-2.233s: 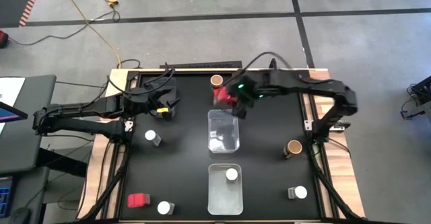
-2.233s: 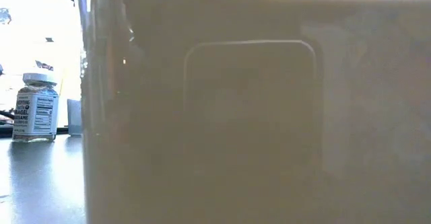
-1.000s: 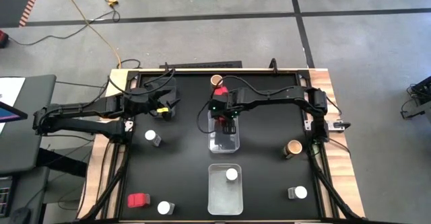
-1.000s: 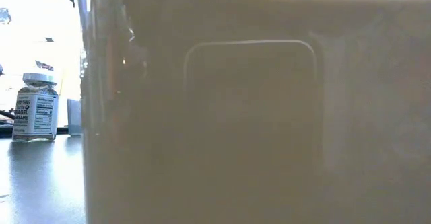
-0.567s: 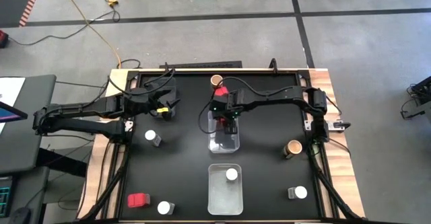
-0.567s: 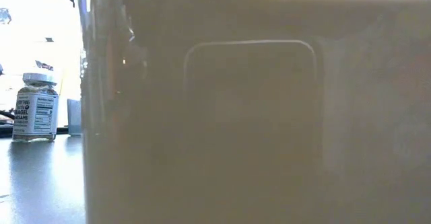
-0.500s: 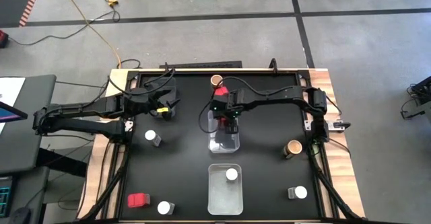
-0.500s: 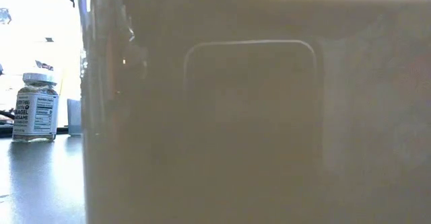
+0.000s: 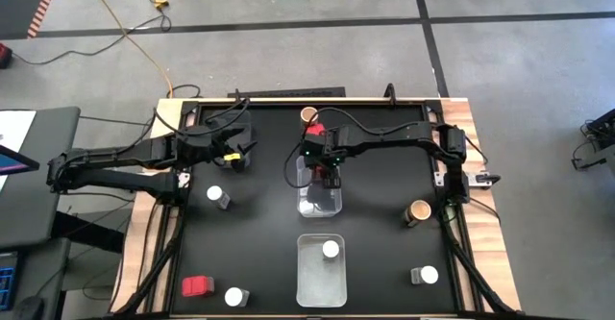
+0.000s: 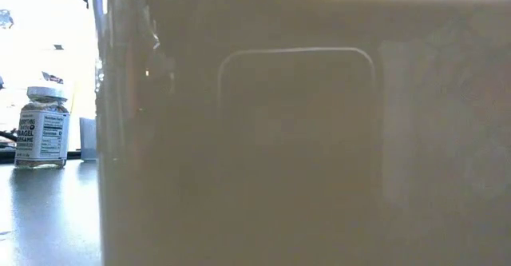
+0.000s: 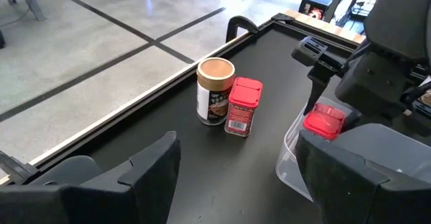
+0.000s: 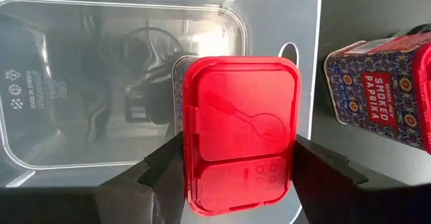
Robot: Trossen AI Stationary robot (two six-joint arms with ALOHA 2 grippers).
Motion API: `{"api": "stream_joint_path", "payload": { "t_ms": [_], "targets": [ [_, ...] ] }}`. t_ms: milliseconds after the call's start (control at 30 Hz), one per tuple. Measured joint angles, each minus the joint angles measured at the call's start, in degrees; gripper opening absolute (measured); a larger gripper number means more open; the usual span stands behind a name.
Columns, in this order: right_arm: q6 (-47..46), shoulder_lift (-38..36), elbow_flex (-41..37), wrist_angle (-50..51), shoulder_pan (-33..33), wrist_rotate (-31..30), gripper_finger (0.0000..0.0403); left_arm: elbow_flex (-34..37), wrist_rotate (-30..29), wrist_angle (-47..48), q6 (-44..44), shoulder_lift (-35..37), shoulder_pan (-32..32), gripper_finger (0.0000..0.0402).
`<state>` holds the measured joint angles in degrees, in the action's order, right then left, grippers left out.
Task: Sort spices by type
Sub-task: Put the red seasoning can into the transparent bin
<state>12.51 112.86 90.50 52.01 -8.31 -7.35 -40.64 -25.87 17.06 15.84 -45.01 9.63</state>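
Crowding the low view, a clear tub (image 10: 303, 138) hides everything behind.

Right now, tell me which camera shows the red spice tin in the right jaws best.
The right wrist view: the red tin fills the picture, lid up, between the right gripper jaws over the clear tub. The left wrist view shows its lid from afar. From above it is a red speck under the arm. The low view misses it.
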Motion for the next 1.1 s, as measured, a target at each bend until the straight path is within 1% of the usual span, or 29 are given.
{"api": "stream_joint_path", "payload": {
  "t_ms": [1100],
  "targets": [
    [0.0, 0.0, 0.0, 0.0, -0.4, 0.0, 0.0262, 0.0, 0.0, 0.1, -0.4, 0.0, 0.0, 0.0281]
  ]
}}
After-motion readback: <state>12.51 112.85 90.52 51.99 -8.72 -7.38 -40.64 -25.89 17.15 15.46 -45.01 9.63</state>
